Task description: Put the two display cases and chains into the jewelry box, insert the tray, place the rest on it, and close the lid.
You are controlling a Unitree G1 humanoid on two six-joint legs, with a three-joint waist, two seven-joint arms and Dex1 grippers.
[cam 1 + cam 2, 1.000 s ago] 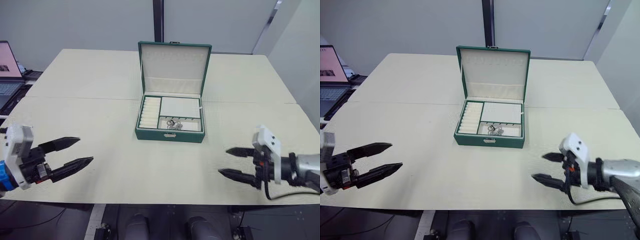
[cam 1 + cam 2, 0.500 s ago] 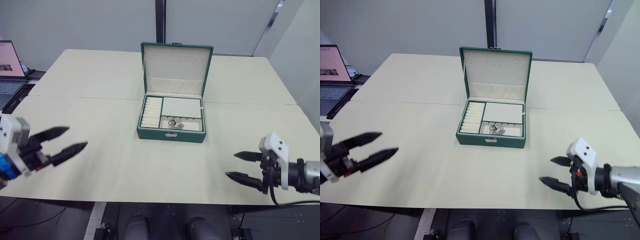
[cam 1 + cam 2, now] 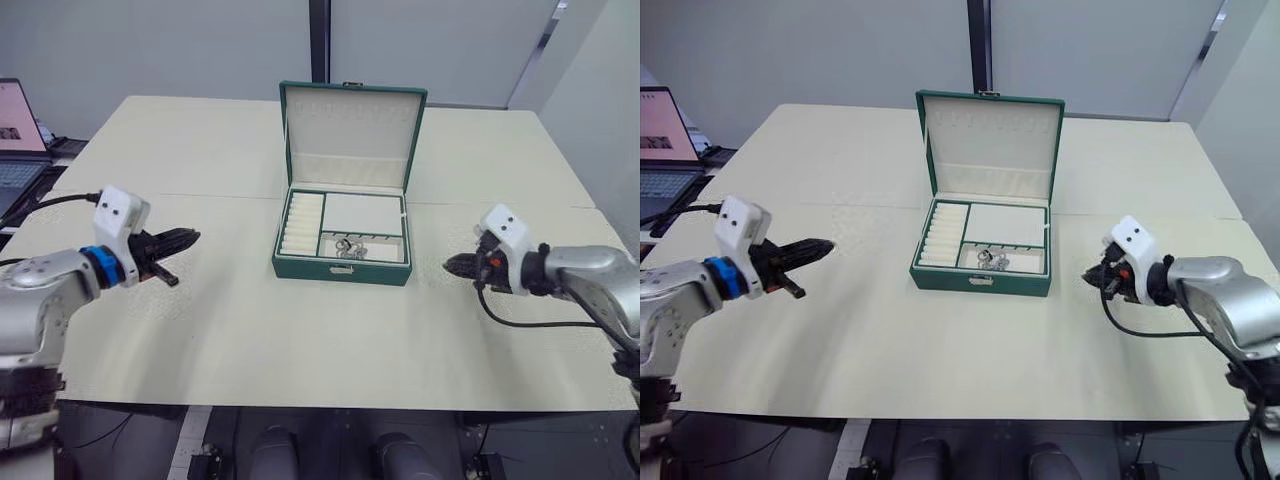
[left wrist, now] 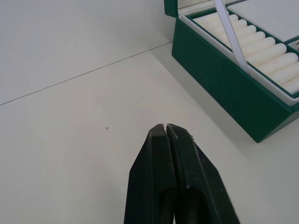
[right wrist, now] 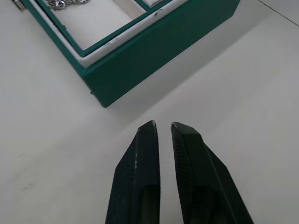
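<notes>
Flanking the open jewelry box [image 3: 344, 235] on the surface [image 3: 200, 330], both pincers point inward, the right pincer [image 3: 452, 264] nearer and barely parted, the left pincer [image 3: 190, 238] pressed together.

Pale cream table [image 3: 200, 330], seam running left to right across its middle. Green jewelry box [image 3: 343, 262] sits centre, lid up, straddling the seam.

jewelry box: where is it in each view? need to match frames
Left eye view: jewelry box at table centre, lid up.
Right eye view: same box, centre, between both grippers.
Left wrist view: one green corner with the ring rolls, beyond the shut left gripper.
Right wrist view: green side wall, beyond the right gripper.
Shared landmark: the box's green outer wall.
</notes>
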